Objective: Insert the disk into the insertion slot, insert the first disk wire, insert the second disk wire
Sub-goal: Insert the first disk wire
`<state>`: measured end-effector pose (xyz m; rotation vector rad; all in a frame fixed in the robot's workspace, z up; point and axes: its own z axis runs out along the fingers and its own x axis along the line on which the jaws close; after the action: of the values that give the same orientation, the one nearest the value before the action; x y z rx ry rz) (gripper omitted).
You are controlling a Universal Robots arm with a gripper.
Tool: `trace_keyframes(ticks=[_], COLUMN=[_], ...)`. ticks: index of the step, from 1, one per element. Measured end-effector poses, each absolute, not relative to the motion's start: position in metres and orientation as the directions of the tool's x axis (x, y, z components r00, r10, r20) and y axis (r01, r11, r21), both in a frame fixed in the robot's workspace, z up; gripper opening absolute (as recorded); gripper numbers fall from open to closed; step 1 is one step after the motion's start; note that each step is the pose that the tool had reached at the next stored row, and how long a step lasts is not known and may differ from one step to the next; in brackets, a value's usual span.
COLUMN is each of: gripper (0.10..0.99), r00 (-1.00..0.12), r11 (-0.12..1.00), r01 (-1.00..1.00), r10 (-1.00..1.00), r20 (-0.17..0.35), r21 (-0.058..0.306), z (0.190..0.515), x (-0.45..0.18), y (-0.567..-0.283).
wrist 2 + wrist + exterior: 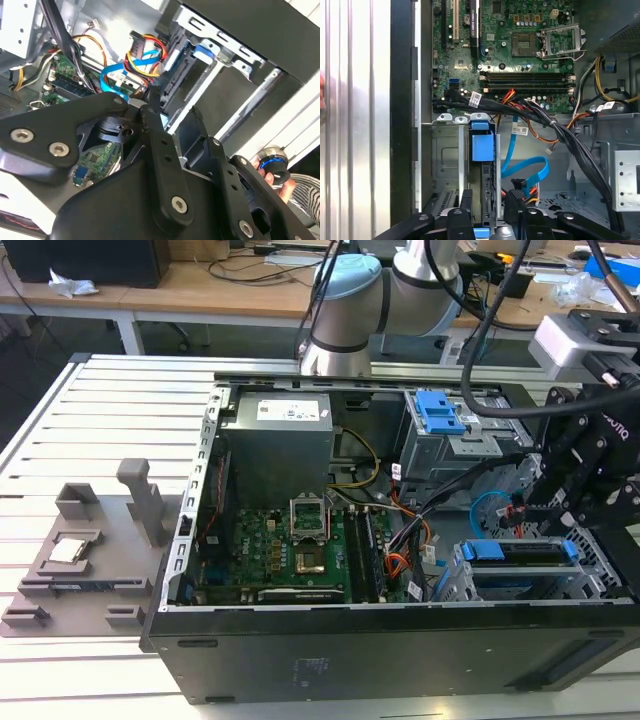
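Astride the disk (482,147), end effector (490,196) partly spread

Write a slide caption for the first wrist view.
Gripper at the disk sitting in the insertion slot, second disk wire looping alongside.

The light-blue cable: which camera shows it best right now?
The first wrist view: the light-blue cable lies in the open there, with most of its loop visible. The second wrist view shows a shorter stretch of the cable. The exterior view shows a small arc of the cable.
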<state>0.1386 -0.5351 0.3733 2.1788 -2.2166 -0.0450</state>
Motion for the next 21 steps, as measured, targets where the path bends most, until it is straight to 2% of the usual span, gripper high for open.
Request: trace_keyframes(ticks=[17,21], gripper=[0.42,0.42], r00=[-0.014,-0.014], r11=[0.015,0.014], r01=[-0.999,-0.999], r10=[-1.0,-1.0], r20=[0.004,0.004], r21=[0.045,0.045], z=[0.37,0.369], x=[0.154,0.155], y=[-0.527,-0.517])
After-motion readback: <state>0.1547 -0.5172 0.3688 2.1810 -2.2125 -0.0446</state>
